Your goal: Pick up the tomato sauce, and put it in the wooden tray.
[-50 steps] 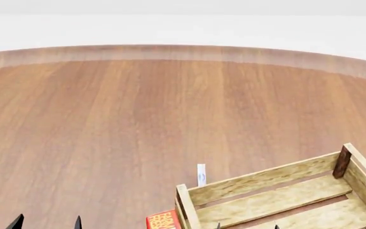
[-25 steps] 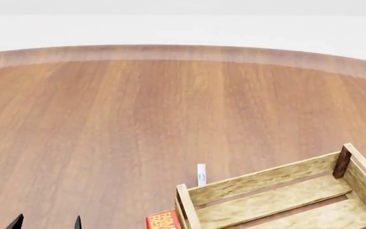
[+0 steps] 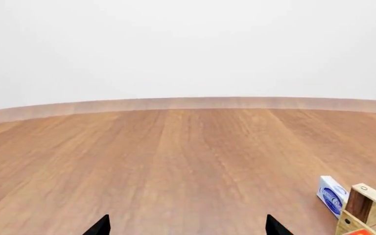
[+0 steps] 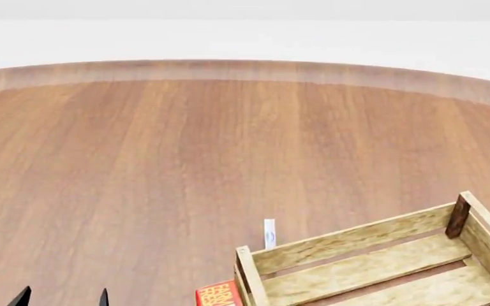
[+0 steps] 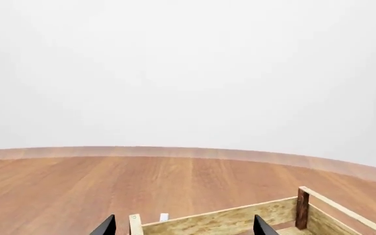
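The tomato sauce is out of view in every frame. The wooden tray [image 4: 356, 239], pale slats with brown corner posts, sits at the lower right of the head view. In the right wrist view the wooden tray [image 5: 221, 219] lies just ahead. My right gripper [image 5: 184, 227] is open, its dark fingertips [image 5: 106, 227] wide apart with nothing between them. It does not show in the head view. My left gripper [image 3: 188, 227] is open too and holds nothing. Only its tips show as the left gripper [image 4: 63, 298] at the head view's bottom left, over bare table.
A small white and blue box [image 4: 269, 233] stands just beyond the tray's far wall, the same box [image 3: 332, 195] in the left wrist view. A red box [image 4: 219, 294] lies against the tray's left corner. The round wooden table's far edge [image 4: 245, 67] curves across the back.
The right gripper's fingertips showed at the bottom edge of the head view one second ago and have dropped out of it. The left gripper and the objects have not moved.
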Available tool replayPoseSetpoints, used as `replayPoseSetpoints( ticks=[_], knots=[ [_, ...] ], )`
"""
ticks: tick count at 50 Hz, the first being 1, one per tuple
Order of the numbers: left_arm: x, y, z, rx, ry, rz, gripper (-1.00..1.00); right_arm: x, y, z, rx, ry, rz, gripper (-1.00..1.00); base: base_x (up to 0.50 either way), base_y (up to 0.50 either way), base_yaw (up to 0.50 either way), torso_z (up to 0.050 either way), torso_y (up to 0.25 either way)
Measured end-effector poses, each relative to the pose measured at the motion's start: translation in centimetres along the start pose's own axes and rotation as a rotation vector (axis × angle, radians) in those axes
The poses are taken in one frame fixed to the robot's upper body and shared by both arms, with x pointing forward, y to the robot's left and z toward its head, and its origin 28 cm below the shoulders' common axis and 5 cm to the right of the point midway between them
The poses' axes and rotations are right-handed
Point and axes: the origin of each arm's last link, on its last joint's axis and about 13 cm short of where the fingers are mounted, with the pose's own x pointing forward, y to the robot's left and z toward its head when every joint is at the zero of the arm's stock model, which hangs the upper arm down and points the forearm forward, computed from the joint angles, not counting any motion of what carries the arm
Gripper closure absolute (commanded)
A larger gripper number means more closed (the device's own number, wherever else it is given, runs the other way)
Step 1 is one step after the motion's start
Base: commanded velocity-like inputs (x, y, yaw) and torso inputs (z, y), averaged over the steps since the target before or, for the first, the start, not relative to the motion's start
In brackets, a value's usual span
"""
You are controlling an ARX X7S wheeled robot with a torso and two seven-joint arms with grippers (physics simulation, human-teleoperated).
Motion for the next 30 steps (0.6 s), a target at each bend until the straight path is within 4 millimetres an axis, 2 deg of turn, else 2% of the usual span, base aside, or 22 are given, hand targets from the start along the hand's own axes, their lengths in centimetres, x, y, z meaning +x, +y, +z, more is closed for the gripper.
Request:
replayPoseSetpoints(
  ticks=[30],
  knots=[
    [0.0, 0.0, 0.0, 0.0, 0.0, 0.001, -1.0, -3.3, 0.4, -0.3, 0.011, -0.021, -0.023, -1.0, 0.0, 0.0, 0.0, 0.0, 0.0]
  ],
)
